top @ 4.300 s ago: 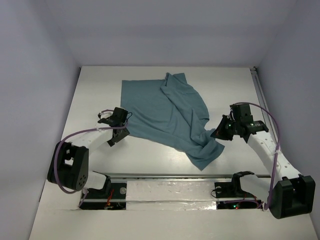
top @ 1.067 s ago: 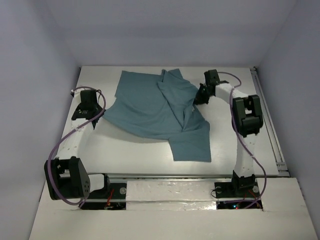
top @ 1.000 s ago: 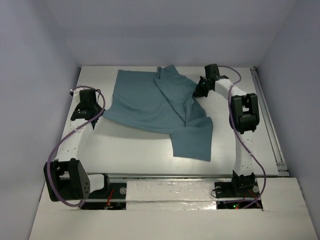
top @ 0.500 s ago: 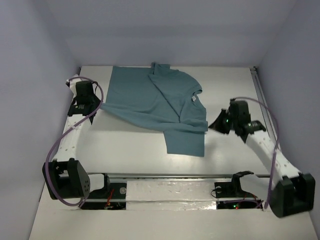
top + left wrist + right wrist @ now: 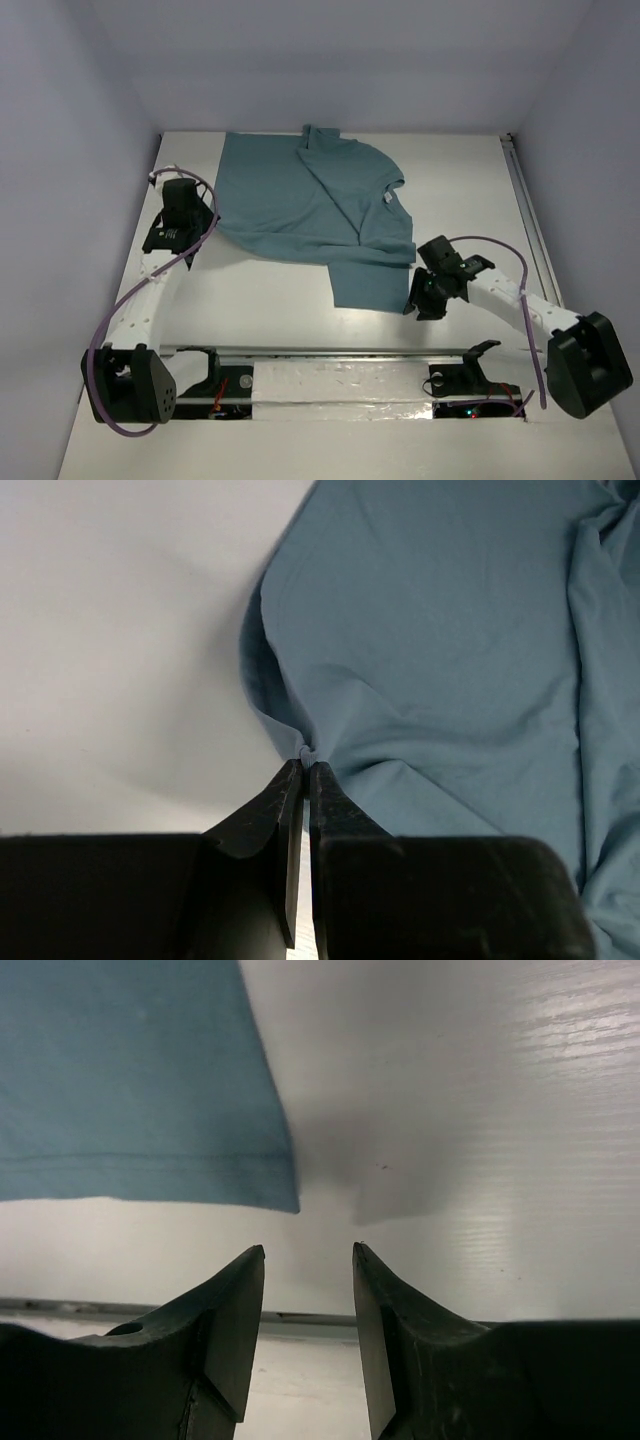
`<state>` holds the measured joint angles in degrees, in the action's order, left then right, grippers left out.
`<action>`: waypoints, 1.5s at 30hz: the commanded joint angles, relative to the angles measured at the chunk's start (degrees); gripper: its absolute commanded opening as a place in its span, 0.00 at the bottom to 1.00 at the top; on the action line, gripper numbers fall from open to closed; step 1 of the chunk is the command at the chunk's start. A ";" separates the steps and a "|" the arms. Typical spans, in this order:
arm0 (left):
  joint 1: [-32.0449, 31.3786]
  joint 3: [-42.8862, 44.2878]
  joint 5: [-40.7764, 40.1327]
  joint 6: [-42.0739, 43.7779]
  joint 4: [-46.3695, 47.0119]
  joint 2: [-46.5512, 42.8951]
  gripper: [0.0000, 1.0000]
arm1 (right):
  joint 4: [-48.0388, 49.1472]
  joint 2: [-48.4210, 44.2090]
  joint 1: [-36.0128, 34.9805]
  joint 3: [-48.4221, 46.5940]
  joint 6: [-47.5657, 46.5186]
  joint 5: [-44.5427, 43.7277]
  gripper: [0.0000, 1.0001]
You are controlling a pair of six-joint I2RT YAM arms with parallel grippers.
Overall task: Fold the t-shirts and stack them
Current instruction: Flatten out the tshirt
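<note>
The teal t-shirt (image 5: 300, 195) lies spread on the far tabletop (image 5: 250, 300), hardly shifted since half a second ago. The left gripper (image 5: 305, 766) pinches its left edge between tight jaws. The right gripper (image 5: 308, 1252) has swung in from the right to the near hem corner, jaws spread, touching no cloth.

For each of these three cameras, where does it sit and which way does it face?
Top external: above and behind the arms, looking down on the table and t-shirt; both arms show.
Left wrist: on that wrist, looking along the left tool, shut on the t-shirt's edge.
Right wrist: on that wrist, looking down past the open right tool at the hem corner and table.
Shared: all three show the t-shirt.
</note>
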<state>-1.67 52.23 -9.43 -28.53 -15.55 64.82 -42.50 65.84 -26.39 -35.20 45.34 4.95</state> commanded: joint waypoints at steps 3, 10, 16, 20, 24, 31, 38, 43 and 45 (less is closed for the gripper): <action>-1.75 -1.60 0.73 -0.47 2.10 -2.06 0.00 | 2.51 5.34 -4.98 -2.24 2.99 -7.14 0.46; -2.28 -2.39 1.26 -0.38 2.54 -1.89 0.00 | 3.21 10.09 -9.02 -4.26 5.19 -12.51 0.47; -2.81 -2.74 1.00 -0.56 2.19 -2.33 0.00 | 2.52 9.13 -10.35 -6.46 6.07 -14.61 0.47; -3.34 -2.83 0.99 -0.56 1.84 -2.41 0.00 | 2.77 10.88 -10.35 -7.69 5.20 -15.15 0.54; -3.34 -3.18 0.29 -0.29 1.49 -2.85 0.00 | 2.87 10.18 -10.35 -8.65 5.63 -16.89 0.54; -3.87 -3.10 0.20 -0.21 1.31 -3.03 0.00 | 4.87 14.22 -10.35 -6.03 6.16 -17.09 0.49; -3.87 -2.74 0.20 -0.03 1.49 -2.42 0.00 | 6.56 15.62 -10.35 -4.43 7.04 -14.18 0.35; -3.87 -2.48 -0.06 0.23 1.40 -2.68 0.00 | 6.91 15.47 -10.35 -3.65 8.18 -14.44 0.10; -3.87 -2.04 -0.06 0.32 1.14 -2.77 0.00 | 6.29 14.14 -10.35 -3.82 8.44 -15.23 0.05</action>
<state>-5.26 49.19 -9.02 -28.75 -15.03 63.44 -37.50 79.79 -36.40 -41.12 51.81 -9.85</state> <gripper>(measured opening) 0.010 0.078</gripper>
